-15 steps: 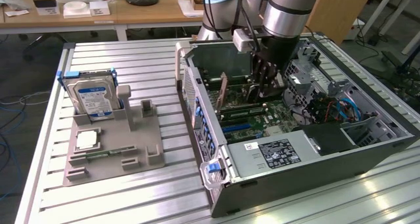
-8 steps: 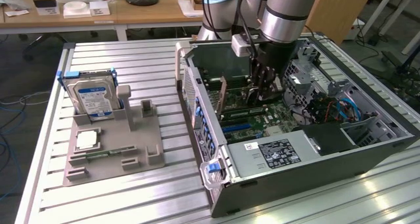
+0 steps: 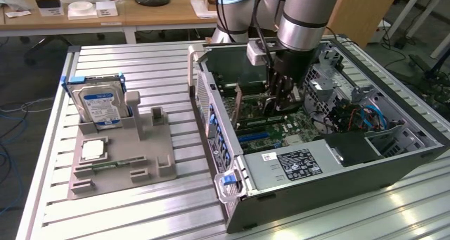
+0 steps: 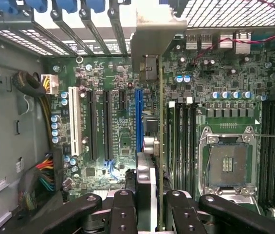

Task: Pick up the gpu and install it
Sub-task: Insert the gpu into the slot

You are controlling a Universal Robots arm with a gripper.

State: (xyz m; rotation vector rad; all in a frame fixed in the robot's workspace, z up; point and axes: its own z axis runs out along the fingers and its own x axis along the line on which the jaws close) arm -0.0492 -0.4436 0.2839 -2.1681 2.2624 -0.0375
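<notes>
My gripper [image 3: 283,98] reaches down into the open computer case [image 3: 393,150], opening to let go of the gpu [image 3: 239,105]. In the wrist view the gpu [image 4: 160,141] runs edge-on as a thin dark blade away from my black fingers [image 4: 122,209], its pale metal end bracket [image 4: 152,36] close to the rear slot openings. The card stands upright over the motherboard [image 4: 118,141], just beside the blue expansion slot [image 4: 138,122] and next to the memory slots [image 4: 181,141]. I cannot tell whether its lower edge touches a slot.
A grey fixture tray [image 3: 140,145] at the exterior view's left holds a hard drive [image 3: 102,104], a processor [image 3: 93,149] and a small memory stick [image 3: 113,165]. Inside the case are the power supply [image 3: 295,163], the processor socket [image 4: 229,163] and cable bundles [image 4: 40,180].
</notes>
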